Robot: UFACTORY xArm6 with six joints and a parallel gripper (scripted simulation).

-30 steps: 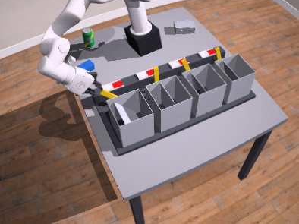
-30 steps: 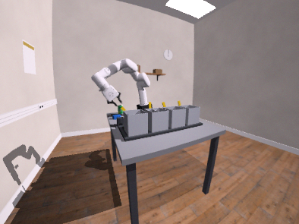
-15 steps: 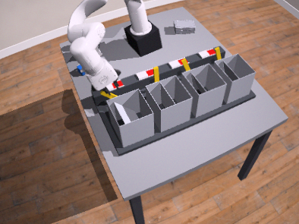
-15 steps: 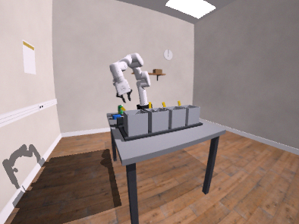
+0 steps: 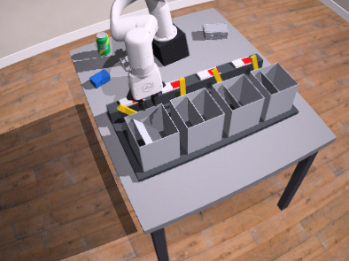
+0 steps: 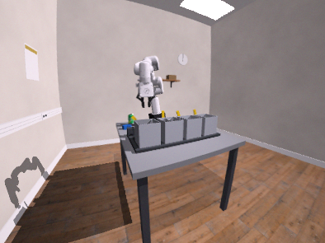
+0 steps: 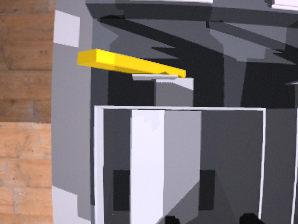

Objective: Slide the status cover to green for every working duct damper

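Dampers are seen in a row of four grey open-topped boxes on a dark tray (image 5: pixel 290 113) on the grey table (image 5: pixel 248 172). In the top view, the row runs from damper one (image 5: pixel 152 138) at the left, through damper two (image 5: pixel 197 118) and damper three (image 5: pixel 238 100), to damper four (image 5: pixel 275 88) at the right. A pale blade (image 5: pixel 143 132) is seen tilted inside damper one. Behind each damper a yellow lever is seen: lever one (image 5: pixel 126 109), lever two (image 5: pixel 182 86), lever three (image 5: pixel 216 75) and lever four (image 5: pixel 254 62). Behind the levers a dark rail carries the sliders. Slider one is mostly hidden by the arm; slider two (image 5: pixel 174 86), slider three (image 5: pixel 205 73) and slider four (image 5: pixel 241 62) each show white and red, and no green is seen on them.

The gripper (image 6: pixel 143 102) is held above the rail behind damper one, well clear of the table in the exterior view. Its fingers are part-way apart and nothing is held between them. In the wrist view, damper one is looked down into, with lever one beyond its rim.

Farther left on the table a blue block (image 5: pixel 100 78) and a green can (image 5: pixel 104 43) are seen, and a grey box (image 5: pixel 215 30) lies near the arm's base.
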